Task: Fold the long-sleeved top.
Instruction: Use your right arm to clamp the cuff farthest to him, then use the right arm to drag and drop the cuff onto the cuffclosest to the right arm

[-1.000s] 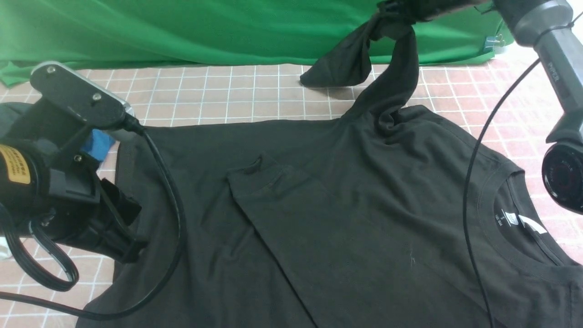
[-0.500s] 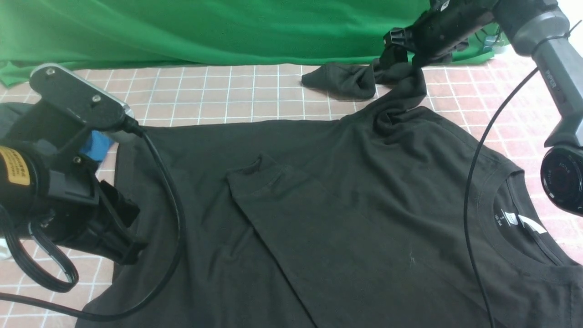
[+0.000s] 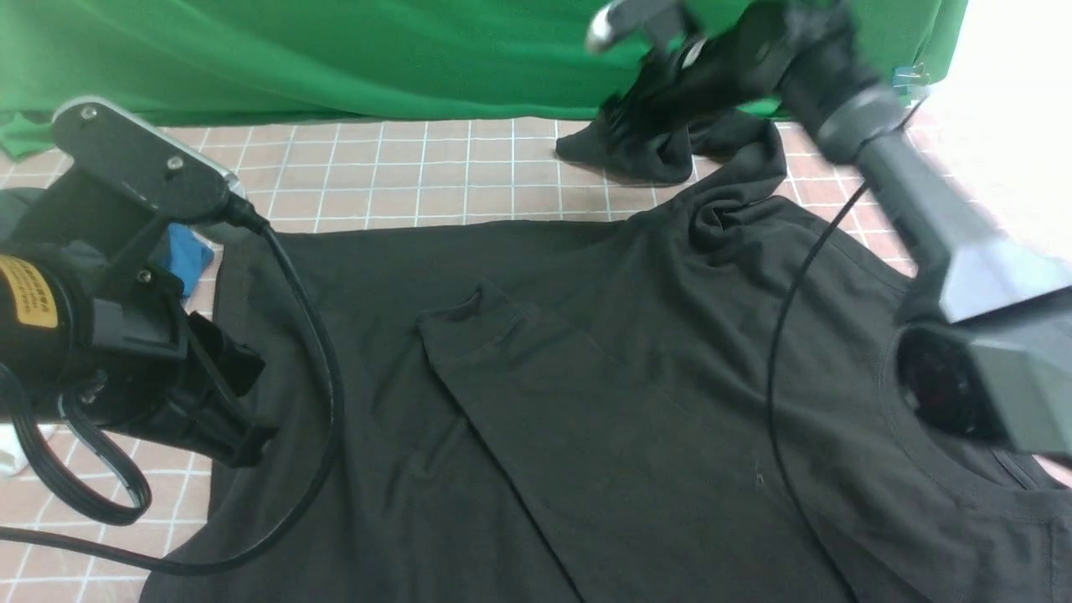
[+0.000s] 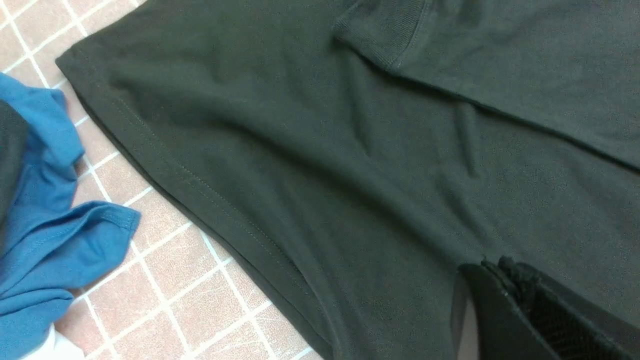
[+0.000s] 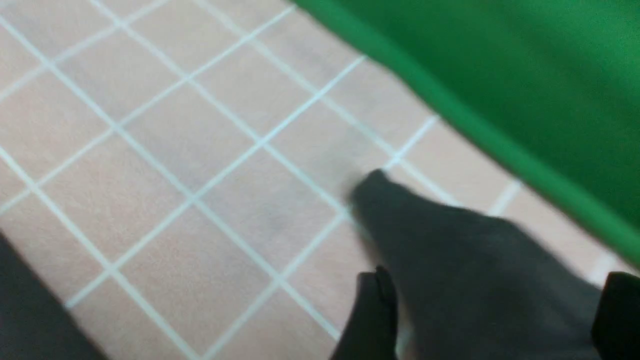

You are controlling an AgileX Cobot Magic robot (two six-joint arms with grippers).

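The long-sleeved top [image 3: 586, 377] lies spread flat on the tiled bench [image 3: 402, 176], one sleeve folded across the body, the far sleeve [image 3: 645, 155] bunched up by the green backdrop [image 3: 335, 50]. Right hand [image 5: 492, 320] sits over that bunch, fingers wide apart either side of it. Left hand [image 4: 505, 300] is pressed together, high over the hem end, near the blue garment [image 4: 45, 240]

Shows a draped green fabric backdrop [image 3: 335, 59] across the far side, meeting a pink tiled surface with white grid lines [image 3: 419, 167]. Shows a crumpled blue knit garment [image 4: 45, 240] lying on the tiles at the left, touching a dark greyish garment [image 4: 10, 150]. Shows a small blue clip [image 3: 903, 79] at the backdrop's right edge.
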